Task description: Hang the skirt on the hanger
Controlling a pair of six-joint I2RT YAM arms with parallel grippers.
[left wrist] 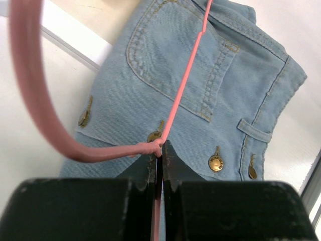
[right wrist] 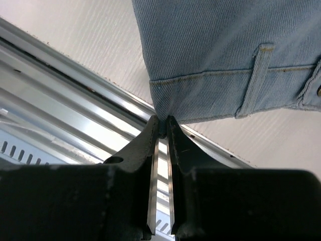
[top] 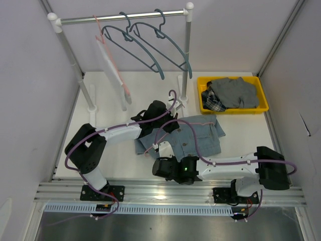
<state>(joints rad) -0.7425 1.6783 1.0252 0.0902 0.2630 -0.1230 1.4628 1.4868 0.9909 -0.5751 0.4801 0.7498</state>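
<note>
A light blue denim skirt (top: 196,134) with brass buttons lies flat on the white table in front of the rack. My left gripper (top: 169,124) is over the skirt's far left part. In the left wrist view it (left wrist: 160,146) is shut on the neck of a pink wire hanger (left wrist: 35,100), whose hook curves left and whose arm (left wrist: 188,70) runs across the skirt (left wrist: 210,60). My right gripper (top: 161,148) is at the skirt's near left corner. In the right wrist view it (right wrist: 161,123) is shut on the skirt's waistband corner (right wrist: 165,108).
A clothes rail (top: 123,18) at the back carries two blue-grey hangers (top: 150,45) and a pink one (top: 113,63) with something white. A yellow bin (top: 203,106) of grey clothes stands at the back right. The metal rail (top: 165,190) of the table's front edge is just below my right gripper.
</note>
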